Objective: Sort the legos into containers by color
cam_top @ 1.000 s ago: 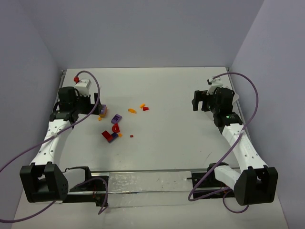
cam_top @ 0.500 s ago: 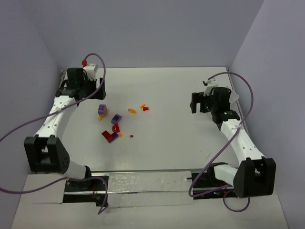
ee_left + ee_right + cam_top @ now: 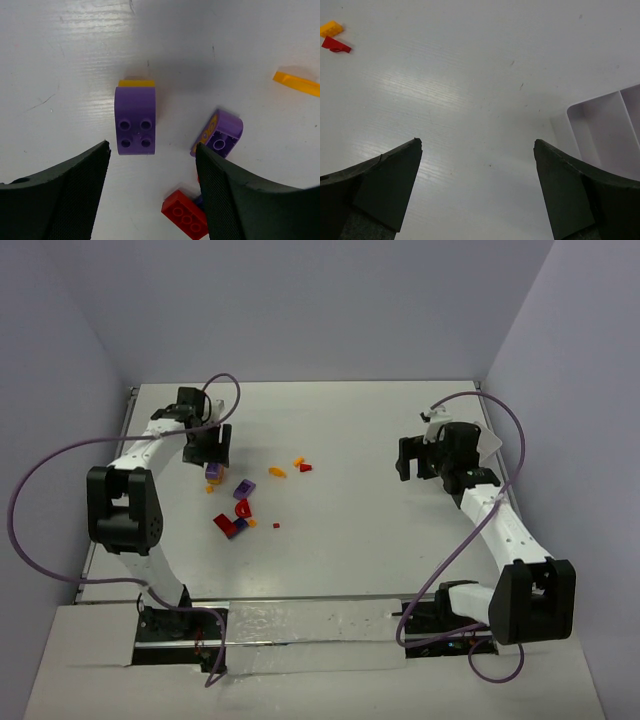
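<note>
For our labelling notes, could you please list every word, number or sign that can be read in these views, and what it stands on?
No readable text in any view.
The purple lego lying on its side: a yellow mark on one face, too oblique to read.
The container: no label shows on the part in view.

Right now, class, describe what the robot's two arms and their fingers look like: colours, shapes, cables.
The left arm and right arm have white links between bulky black joints. A purple cable loops along each. The fingers are black wedges with finely textured pads.
</note>
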You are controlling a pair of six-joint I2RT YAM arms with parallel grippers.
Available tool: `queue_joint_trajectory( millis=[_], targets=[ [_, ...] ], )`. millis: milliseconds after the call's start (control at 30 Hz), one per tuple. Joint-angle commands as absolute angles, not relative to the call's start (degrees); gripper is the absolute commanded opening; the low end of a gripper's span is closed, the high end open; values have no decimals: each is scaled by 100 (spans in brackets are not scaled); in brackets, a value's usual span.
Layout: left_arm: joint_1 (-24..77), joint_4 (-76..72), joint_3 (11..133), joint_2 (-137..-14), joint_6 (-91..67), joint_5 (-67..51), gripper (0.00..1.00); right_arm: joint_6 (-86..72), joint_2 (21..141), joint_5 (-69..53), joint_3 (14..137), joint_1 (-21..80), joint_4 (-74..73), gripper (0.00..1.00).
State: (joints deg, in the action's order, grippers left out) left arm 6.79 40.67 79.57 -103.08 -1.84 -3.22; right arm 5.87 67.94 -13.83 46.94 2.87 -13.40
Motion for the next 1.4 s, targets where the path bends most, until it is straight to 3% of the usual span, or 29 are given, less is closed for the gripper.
queue_joint_trajectory(
  millis=[0, 167, 567, 1067, 1167, 1367],
  targets=[
    [703, 4355, 8310, -10438, -299, -166, 73, 650, 6887, -1516, 5045, 316, -1353, 100],
    [703, 4378, 8335, -10539, -327, -95, 65, 652, 6917, -1540, 5046, 318, -1353, 100],
    [703, 4414, 8429, -10774, -345, -26, 59, 659, 6966, -1538, 5078, 325, -1380, 100],
    [703, 4343, 8420, -10837, -369, 261, 39, 642, 6952, -1547, 5106, 317, -1432, 100],
    [703, 4348, 8435, -10876, -352, 361, 40, 642, 6935, -1568, 5098, 316, -1441, 100],
    [703, 4333, 8429, -10969, -325, 361, 56, 633, 6943, -1608, 5115, 317, -1477, 100]
  ],
)
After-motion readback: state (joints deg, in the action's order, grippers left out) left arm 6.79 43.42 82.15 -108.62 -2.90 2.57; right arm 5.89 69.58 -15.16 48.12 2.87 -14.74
